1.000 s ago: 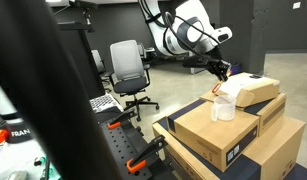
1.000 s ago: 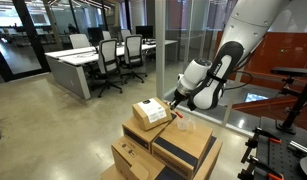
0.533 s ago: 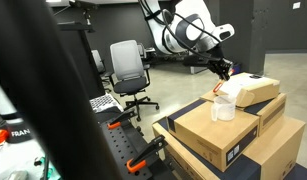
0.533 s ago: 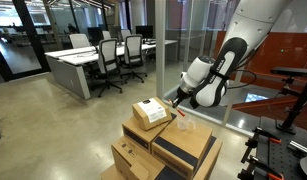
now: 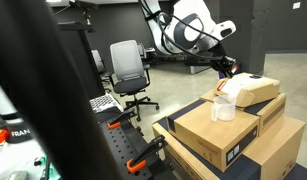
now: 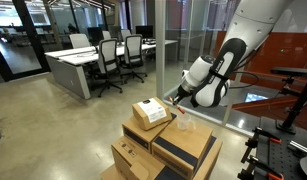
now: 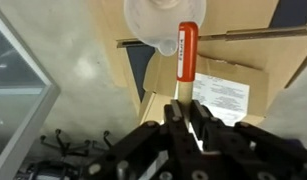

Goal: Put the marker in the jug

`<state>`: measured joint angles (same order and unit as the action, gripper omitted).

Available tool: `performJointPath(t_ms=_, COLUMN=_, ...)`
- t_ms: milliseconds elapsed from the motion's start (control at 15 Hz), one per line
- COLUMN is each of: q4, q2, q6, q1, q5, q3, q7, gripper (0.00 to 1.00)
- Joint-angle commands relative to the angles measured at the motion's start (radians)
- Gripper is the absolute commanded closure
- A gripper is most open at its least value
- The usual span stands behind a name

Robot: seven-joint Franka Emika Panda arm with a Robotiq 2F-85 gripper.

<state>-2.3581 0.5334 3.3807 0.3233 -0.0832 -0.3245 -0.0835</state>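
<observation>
In the wrist view my gripper is shut on the marker, a short orange-red stick that points away from the jaws. Its far end lies over the rim of the jug, a translucent whitish container seen from above at the top of the frame. In both exterior views the gripper hangs just above the jug, which stands upright on a cardboard box. The marker is small but visible there.
Several cardboard boxes are stacked under the jug, and a cream-topped labelled box sits beside it. Orange-handled clamps stick out of a dark bench. An office chair stands behind. Glass walls and desks are further off.
The arm has shifted slightly above the boxes, carrying the marker a little further over the jug. The jaws stay shut on the marker and the jug has not moved.
</observation>
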Motion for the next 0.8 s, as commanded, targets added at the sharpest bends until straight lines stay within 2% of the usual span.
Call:
performJointPath(t_ms=0, q4=-0.020, q2=0.016, q6=0.058, q1=0.044, q5=-0.064, q3=-0.035, q7=0.051, gripper=0.96)
performJointPath(t_ms=533, q4=0.022, q2=0.078, q6=0.085, q1=0.081, q5=-0.135, q3=-0.036, q7=0.071, gripper=0.96)
performJointPath(t_ms=733, q4=0.000, q2=0.061, q6=0.100, q1=0.082, q5=-0.151, q3=-0.037, q7=0.081, gripper=0.96)
